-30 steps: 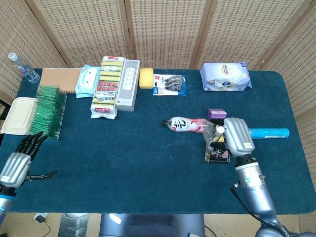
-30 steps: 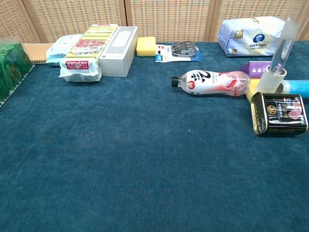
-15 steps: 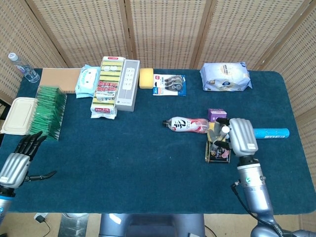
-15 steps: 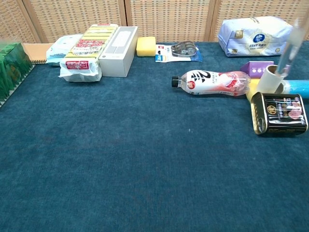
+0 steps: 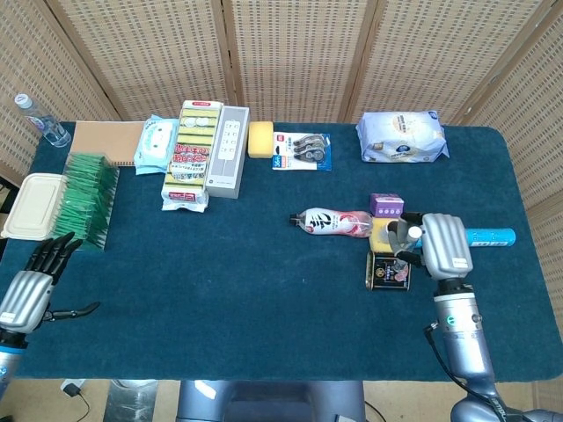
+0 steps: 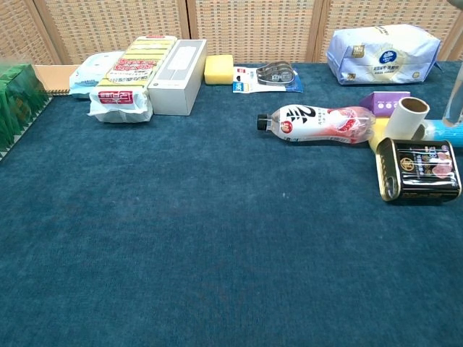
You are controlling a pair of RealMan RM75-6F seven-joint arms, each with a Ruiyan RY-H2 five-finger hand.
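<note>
Woven cane screens close off the far side, and in front of them a dark blue cloth-covered surface (image 5: 264, 290) carries everything. At its near left corner the left hand (image 5: 31, 286) hovers palm down, its dark fingers (image 5: 54, 251) stretched apart and holding nothing, just near of a beige lidded food container (image 5: 33, 204) and a green packet (image 5: 88, 198). Along the far edge lie a pack of sponges (image 5: 189, 154), a white box (image 5: 227, 149) and a yellow sponge (image 5: 261, 138). Right of centre a drink bottle (image 5: 332, 221) lies on its side, its base close to a purple box (image 5: 386, 205), a white roll (image 5: 413, 234) and a dark tin (image 5: 388, 271). The right hand (image 5: 442, 246) hovers palm down just right of the roll and tin, covering part of a blue tube (image 5: 488, 237). A second ago it sat over the roll. It has since slid to the right, so the roll now stands clear of it. The head view shows the hand's back, with its fingers curled. The chest view shows what that view hides: the roll (image 6: 405, 116) upright and untouched behind the tin (image 6: 421, 169), with only a faint blur at the right edge where the hand would be. It misses the left hand altogether.
</note>
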